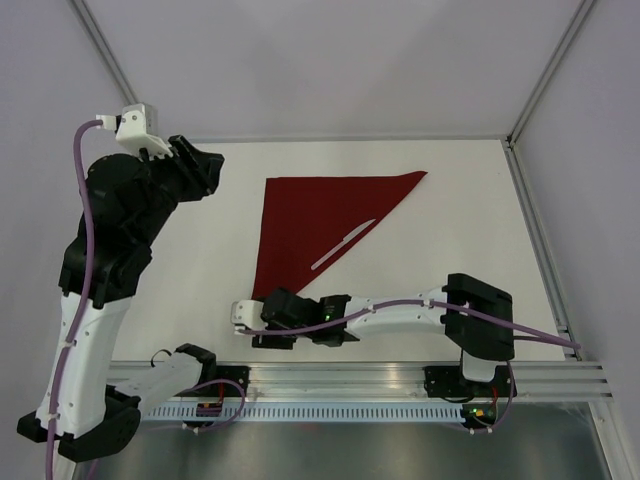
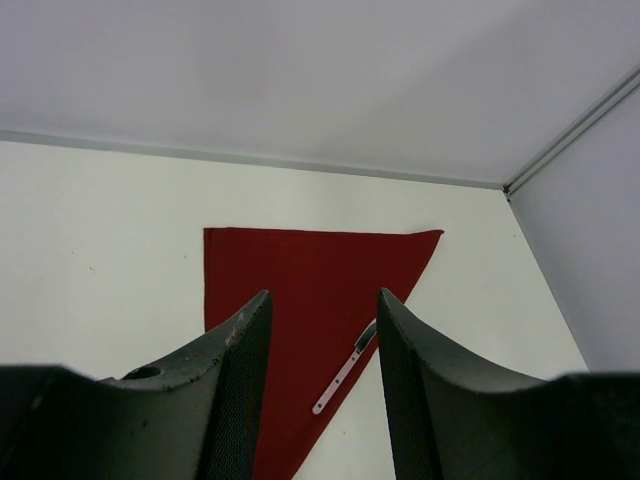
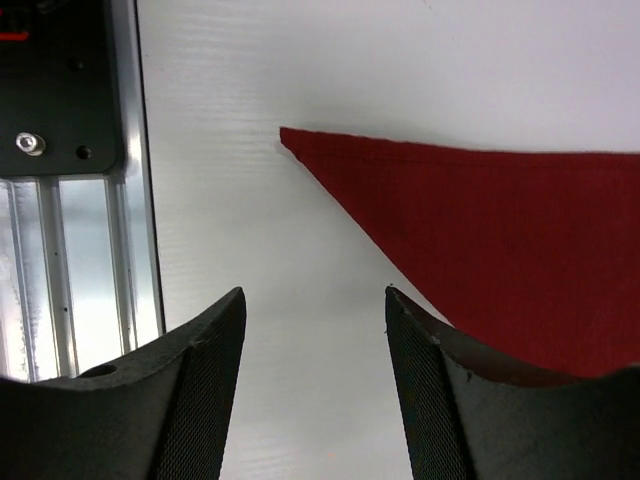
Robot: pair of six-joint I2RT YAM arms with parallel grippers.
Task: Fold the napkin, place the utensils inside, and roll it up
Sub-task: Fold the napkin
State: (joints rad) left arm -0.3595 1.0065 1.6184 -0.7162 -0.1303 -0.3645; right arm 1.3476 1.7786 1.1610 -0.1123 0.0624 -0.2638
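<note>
The dark red napkin (image 1: 315, 225) lies flat on the white table, folded into a triangle with its point toward the near edge. One slim pale utensil (image 1: 343, 245), like a knife, lies along the diagonal edge, its near end on the cloth. My right gripper (image 1: 262, 322) is low over the table just short of the napkin's near corner (image 3: 290, 135). It is open and holds nothing. My left gripper (image 1: 205, 165) hangs high at the back left, open and empty. In the left wrist view the napkin (image 2: 290, 280) and utensil (image 2: 345, 372) show between its fingers.
An aluminium rail (image 1: 350, 378) runs along the near edge and also shows as a rail (image 3: 70, 270) to the left of my right gripper. White enclosure walls stand at the back and sides, with a frame post (image 1: 535, 215) on the right.
</note>
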